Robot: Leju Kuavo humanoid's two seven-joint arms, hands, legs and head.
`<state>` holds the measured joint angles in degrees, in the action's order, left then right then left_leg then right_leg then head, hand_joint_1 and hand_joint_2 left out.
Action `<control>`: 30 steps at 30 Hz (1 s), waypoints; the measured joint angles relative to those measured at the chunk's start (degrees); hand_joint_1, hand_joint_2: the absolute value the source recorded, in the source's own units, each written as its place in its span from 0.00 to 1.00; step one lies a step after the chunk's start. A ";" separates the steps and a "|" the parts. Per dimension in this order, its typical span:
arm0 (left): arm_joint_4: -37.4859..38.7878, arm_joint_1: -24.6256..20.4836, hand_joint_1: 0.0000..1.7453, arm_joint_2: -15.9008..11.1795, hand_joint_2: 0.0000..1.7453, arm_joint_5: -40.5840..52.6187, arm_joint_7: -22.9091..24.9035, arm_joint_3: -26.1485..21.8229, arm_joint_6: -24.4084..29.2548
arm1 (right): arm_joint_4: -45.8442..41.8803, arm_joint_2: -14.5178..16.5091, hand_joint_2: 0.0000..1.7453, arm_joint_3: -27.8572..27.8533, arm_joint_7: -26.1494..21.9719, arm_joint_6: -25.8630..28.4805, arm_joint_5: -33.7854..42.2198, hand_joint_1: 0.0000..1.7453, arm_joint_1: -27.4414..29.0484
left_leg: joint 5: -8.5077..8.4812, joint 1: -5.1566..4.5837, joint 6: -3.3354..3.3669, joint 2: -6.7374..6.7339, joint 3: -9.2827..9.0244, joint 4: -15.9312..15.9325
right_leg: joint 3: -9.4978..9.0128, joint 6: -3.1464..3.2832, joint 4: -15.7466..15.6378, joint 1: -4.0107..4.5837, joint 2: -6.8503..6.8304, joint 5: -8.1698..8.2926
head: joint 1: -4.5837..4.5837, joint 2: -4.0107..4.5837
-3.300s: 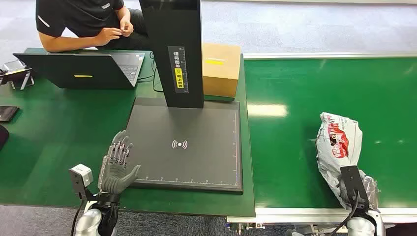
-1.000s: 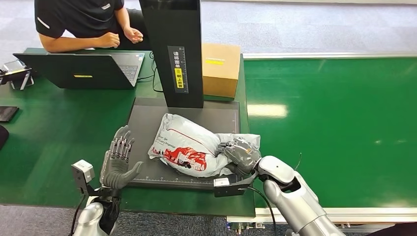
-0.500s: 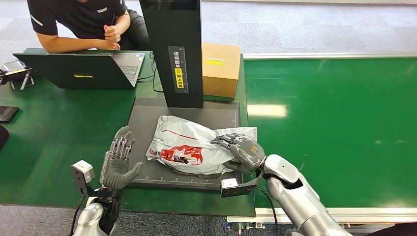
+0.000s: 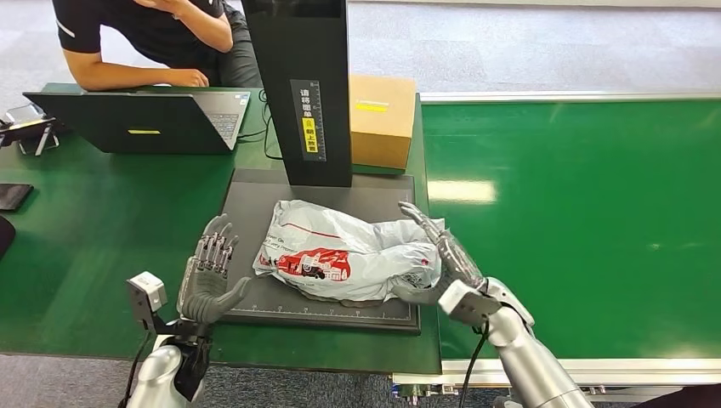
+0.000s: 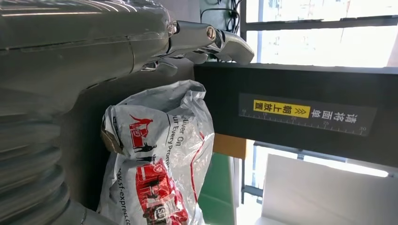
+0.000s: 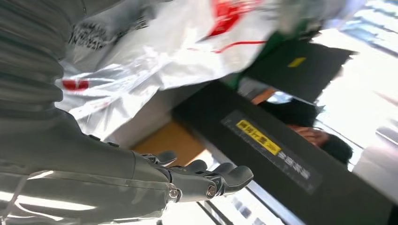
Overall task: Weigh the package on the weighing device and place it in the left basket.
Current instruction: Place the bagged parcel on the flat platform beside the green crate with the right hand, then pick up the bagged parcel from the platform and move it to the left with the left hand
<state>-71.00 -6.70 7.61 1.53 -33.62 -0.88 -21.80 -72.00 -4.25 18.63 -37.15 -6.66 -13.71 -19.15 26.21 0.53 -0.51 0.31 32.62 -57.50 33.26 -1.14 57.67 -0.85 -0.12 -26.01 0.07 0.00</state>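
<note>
We see the package (image 4: 344, 252) lying on the scale (image 4: 255, 212), long axis running left to right between our two hands. The right hand (image 4: 442, 259), fingers spread, sits at its right end, perhaps just touching; the left hand (image 4: 208, 272) waits empty, well apart. It's soft, crinkled, glossy plastic film.

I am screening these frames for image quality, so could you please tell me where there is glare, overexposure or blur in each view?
Head view: sharp and evenly lit, with a bright ceiling-light reflection on the green belt. Left wrist view: the package and its print are crisp, but the windows behind are blown out to white. Right wrist view: the package is smeared by blur, and the backlit area past the right hand is overexposed.
</note>
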 joint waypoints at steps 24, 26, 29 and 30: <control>-1.44 2.07 0.00 -0.42 1.00 0.67 -1.70 0.85 1.21 | -11.09 5.21 1.00 -21.13 2.93 -2.59 10.69 0.00 9.53 | 0.01 0.00 0.00 0.01 0.02 0.01 | 0.00 -0.01 0.00 0.01 -0.02 -0.01 | 0.00 0.00; -2.79 2.34 0.00 -0.40 1.00 2.13 -2.90 0.84 1.38 | -11.63 5.92 1.00 -22.65 3.36 -3.35 10.68 0.00 10.24 | 0.01 0.00 0.00 0.00 0.02 0.01 | 0.00 -0.01 0.00 0.01 -0.01 -0.01 | 0.01 0.00; -5.10 2.78 0.00 -0.39 1.00 4.79 -4.03 0.93 2.72 | -12.02 6.70 1.00 -24.38 3.89 -4.03 10.67 0.00 10.85 | 0.01 0.00 0.00 0.00 0.02 0.01 | 0.01 -0.01 0.00 0.01 -0.01 -0.01 | 0.01 0.00; -5.89 2.95 0.00 -0.38 1.00 5.78 -4.33 1.02 3.50 | -12.09 6.96 1.00 -24.95 4.08 -4.22 10.67 0.00 11.00 | 0.01 0.00 0.00 0.00 0.02 0.01 | 0.01 -0.01 0.00 0.01 -0.01 -0.01 | 0.00 0.00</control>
<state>-76.89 -3.75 7.22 7.31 -37.95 0.14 -18.30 -84.09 2.71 -6.32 -33.06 -10.88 -3.04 -8.15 26.22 0.53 -0.51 0.31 32.64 -57.50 33.26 -1.15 57.66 -0.84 -0.13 -26.02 0.07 0.00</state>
